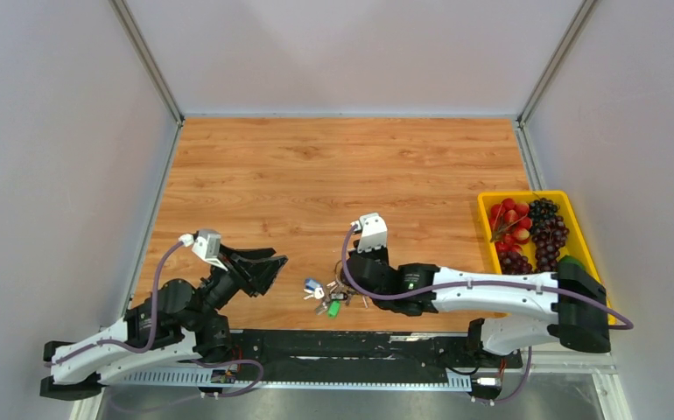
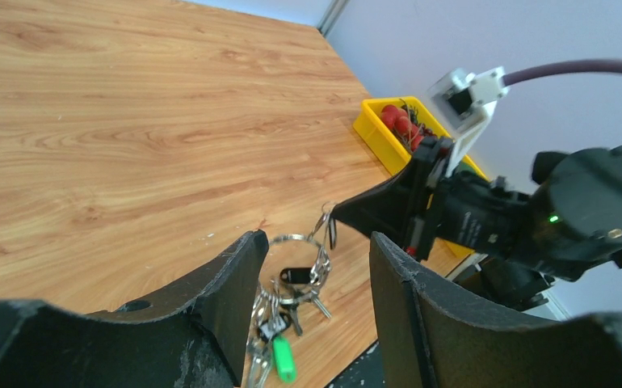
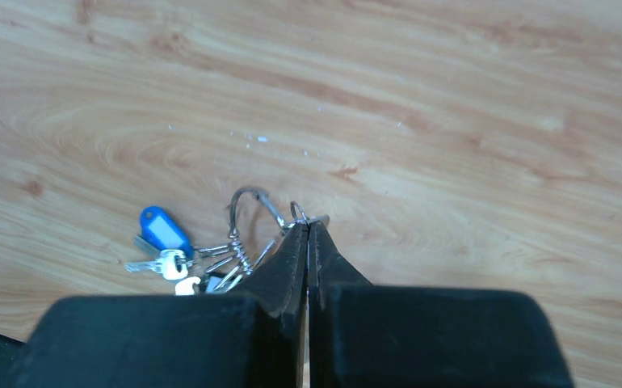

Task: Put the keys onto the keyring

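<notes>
Apparently most small silver keys with coloured plastic tags [image 3: 170, 259] already hang on the thin silver wire keyring [image 3: 251, 191]; any stragglers are unclear. Right claw [image 3: 308, 228] is pinched closed on the ring, and left claw [image 2: 316, 250] gapes empty.

One keyring [image 3: 245, 191], one yellow tray [image 1: 526, 193], two arms [image 1: 132, 337] [image 1: 491, 293] (keys [image 3: 180, 263] uncountable, bunched).

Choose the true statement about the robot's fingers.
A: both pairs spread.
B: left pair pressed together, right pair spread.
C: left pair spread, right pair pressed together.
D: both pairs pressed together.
C: on the left gripper the fingers stand apart above the keys; on the right gripper they meet at the keyring.
</notes>
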{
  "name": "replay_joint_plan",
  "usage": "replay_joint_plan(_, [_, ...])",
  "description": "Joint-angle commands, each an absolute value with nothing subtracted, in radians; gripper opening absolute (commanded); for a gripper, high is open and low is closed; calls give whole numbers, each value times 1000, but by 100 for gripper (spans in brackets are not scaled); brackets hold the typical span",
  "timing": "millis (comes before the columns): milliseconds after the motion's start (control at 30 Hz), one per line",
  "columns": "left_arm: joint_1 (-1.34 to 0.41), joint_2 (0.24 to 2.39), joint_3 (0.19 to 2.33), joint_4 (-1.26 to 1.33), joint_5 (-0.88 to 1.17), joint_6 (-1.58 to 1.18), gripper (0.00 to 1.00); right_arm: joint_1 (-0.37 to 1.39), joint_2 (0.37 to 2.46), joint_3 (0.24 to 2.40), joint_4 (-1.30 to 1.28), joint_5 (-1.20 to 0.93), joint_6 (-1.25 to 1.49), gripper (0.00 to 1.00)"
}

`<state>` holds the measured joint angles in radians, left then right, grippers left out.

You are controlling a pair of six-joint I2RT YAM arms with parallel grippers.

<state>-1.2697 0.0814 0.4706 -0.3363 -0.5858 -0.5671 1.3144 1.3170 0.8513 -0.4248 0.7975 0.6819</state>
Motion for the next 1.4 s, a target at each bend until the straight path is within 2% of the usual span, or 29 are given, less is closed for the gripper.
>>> replay_joint_plan(0, [-1270, 111, 494, -280, -583, -544, 60, 1310, 1231, 906, -445, 916, 576, 0])
replay_joint_plan(500, [-1270, 163, 503, -232, -583, -527, 60, 1290, 1164, 1143, -443, 989, 308, 0])
replay_joint_plan(800, [-1269, 182, 500, -213, -586, -520, 61, 1210, 1209, 1282, -400, 859, 201, 0])
replay_joint_plan(1200, [-1269, 184, 513, -225, -589, -512, 61, 959, 1319, 1057, -191, 423, 334, 0])
replay_joint_plan(1367, [-1270, 184, 522, -232, -596, -500, 61, 920, 1351, 1015, -168, 365, 360, 0])
